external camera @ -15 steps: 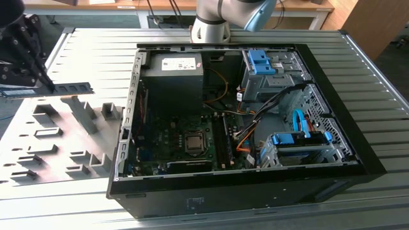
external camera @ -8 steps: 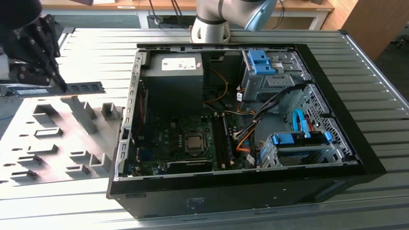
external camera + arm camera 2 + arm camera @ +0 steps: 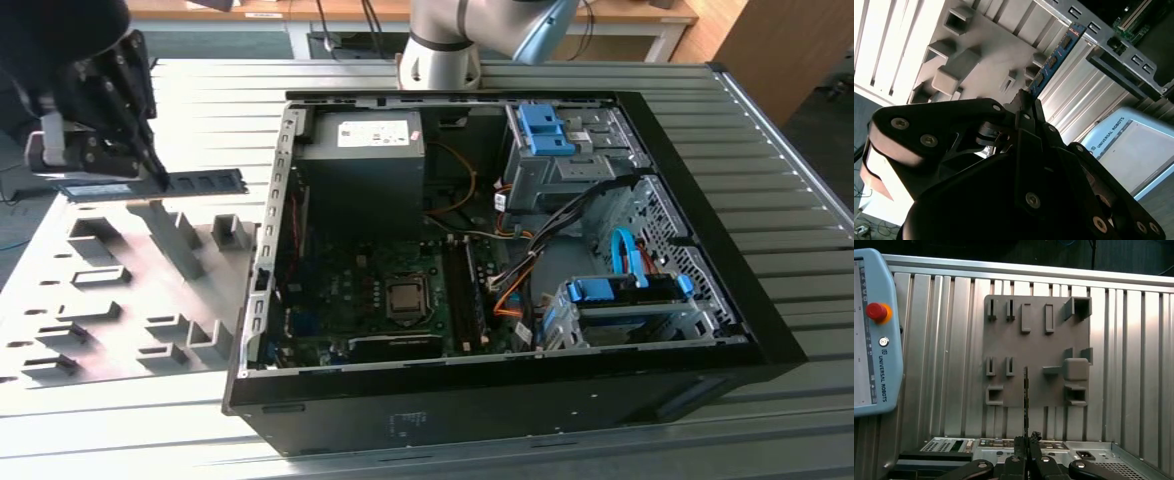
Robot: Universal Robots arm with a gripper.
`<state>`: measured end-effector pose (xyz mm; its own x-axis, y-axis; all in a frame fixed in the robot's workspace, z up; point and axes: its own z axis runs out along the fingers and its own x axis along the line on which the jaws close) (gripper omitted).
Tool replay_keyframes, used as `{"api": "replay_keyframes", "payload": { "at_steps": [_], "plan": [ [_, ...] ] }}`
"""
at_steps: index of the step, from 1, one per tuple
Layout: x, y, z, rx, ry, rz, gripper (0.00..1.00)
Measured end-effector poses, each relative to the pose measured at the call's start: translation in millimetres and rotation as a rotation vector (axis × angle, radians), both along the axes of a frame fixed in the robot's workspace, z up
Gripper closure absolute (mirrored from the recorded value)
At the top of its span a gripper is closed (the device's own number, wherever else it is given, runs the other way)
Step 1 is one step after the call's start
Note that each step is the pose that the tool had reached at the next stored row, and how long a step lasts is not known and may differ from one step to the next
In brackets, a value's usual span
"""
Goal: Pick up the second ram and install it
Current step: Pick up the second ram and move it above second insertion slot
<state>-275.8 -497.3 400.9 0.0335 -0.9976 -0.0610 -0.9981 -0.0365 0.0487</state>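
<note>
The gripper [image 3: 1026,102] clamps the second ram [image 3: 1056,55] near its middle. The board hangs above the fixture plate [image 3: 80,300], near its edge toward the computer case [image 3: 534,405].

Ribbed metal table [image 3: 747,130] — matt plastic fixture [image 3: 134,290]

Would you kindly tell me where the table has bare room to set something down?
Bare slatted table lies at the exterior view's right of the computer case and along its near side. The grey fixture plate and the case's inside are crowded.
</note>
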Motion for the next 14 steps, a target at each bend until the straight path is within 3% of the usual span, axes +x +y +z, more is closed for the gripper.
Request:
{"api": "replay_keyframes", "payload": {
  "at_steps": [14],
  "plan": [
    [40.4, 1.8, 0.0, 0.0, 0.0017, 0.0, 0.86]
  ]
}}
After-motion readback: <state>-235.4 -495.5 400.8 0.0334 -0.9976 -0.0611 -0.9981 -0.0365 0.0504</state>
